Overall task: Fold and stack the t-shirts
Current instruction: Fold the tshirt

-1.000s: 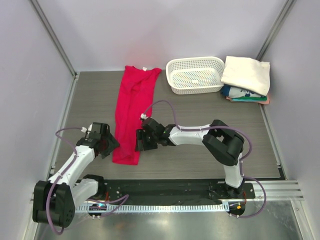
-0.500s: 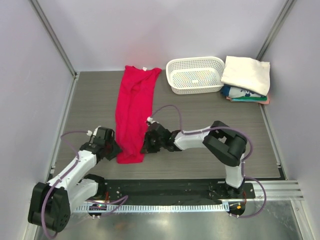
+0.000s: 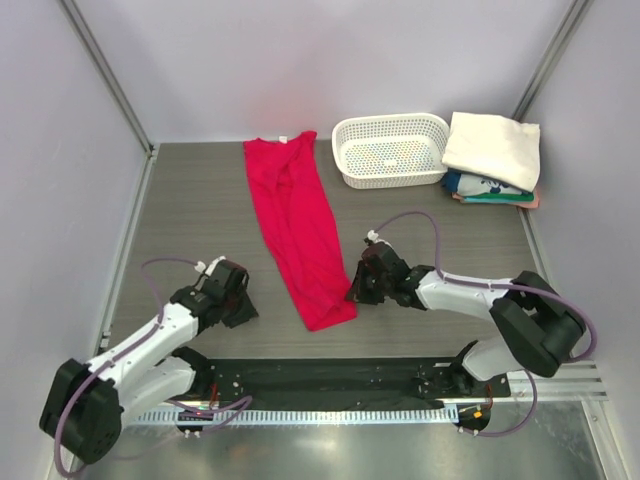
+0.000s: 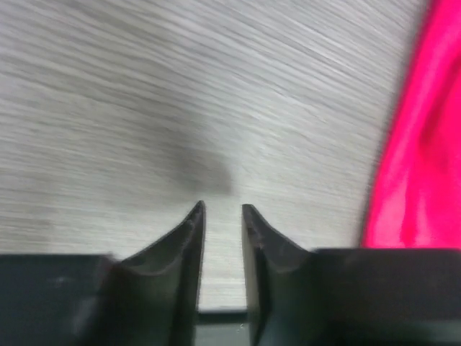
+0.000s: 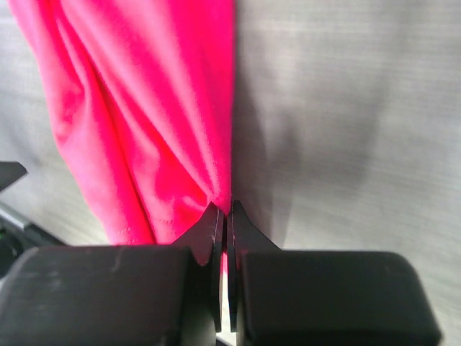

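Only wrist views tell — right fingers [image 5: 205, 238] pinch red shirt [image 5: 144, 108] | left fingers [image 4: 184, 245] parted

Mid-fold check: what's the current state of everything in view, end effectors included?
red shirt: long narrow strip, lying flat.
right end effector: shut on the red shirt's edge.
left end effector: open, empty, beside the shirt.
cream shirt: folded, atop the stack.
basket: upright.

Counter [image 3: 430, 230]: grey wood-grain board, under left pincer [image 3: 243, 308] and right pincer [image 3: 356, 288].
Walls [image 3: 300, 60]: plain pale lilac panels, beyond and beside both pincers.
Posts [image 3: 107, 75]: slim grey metal, at far corners.
Base plate [image 3: 330, 372]: black, behind the pincers.
Light: even, soft shadows.
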Controlling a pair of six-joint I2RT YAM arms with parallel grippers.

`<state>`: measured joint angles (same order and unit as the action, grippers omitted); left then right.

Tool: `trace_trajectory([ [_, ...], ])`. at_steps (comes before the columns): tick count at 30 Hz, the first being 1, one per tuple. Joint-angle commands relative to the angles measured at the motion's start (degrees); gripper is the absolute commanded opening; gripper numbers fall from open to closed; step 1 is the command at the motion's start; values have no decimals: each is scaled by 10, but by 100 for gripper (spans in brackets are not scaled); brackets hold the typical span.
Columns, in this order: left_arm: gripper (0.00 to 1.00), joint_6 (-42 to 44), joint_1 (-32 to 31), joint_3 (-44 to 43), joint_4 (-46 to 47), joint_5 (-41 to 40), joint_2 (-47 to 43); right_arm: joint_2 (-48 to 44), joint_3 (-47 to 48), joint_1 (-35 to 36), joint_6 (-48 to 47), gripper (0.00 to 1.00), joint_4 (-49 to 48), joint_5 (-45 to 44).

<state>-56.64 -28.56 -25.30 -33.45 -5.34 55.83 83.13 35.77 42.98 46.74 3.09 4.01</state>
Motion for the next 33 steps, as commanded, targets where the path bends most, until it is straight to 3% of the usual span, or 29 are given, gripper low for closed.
trace_trajectory([
  [1,37,-15,-39,-32,6,-15,-56,-41,-22,13,5,1,11,13],
  [3,49,-15,-58,-45,28,-16,-59,-51,-30,22,11,2,11,22],
  [6,52,-16,-101,-88,65,-10,3,-48,-32,45,20,1,9,29],
  [10,50,-25,-206,-162,72,-48,131,-33,-35,67,25,1,-13,41],
  [16,42,-60,-275,-257,59,-78,268,-34,-40,67,17,1,-14,35],
  [19,39,-94,-297,-280,13,-100,286,-37,-36,65,12,1,-5,28],
  [27,44,-166,-384,-356,-151,-198,276,-32,-38,61,7,1,-5,28],
  [33,38,-206,-406,-303,-105,-194,278,-30,-40,61,5,1,-5,29],
])
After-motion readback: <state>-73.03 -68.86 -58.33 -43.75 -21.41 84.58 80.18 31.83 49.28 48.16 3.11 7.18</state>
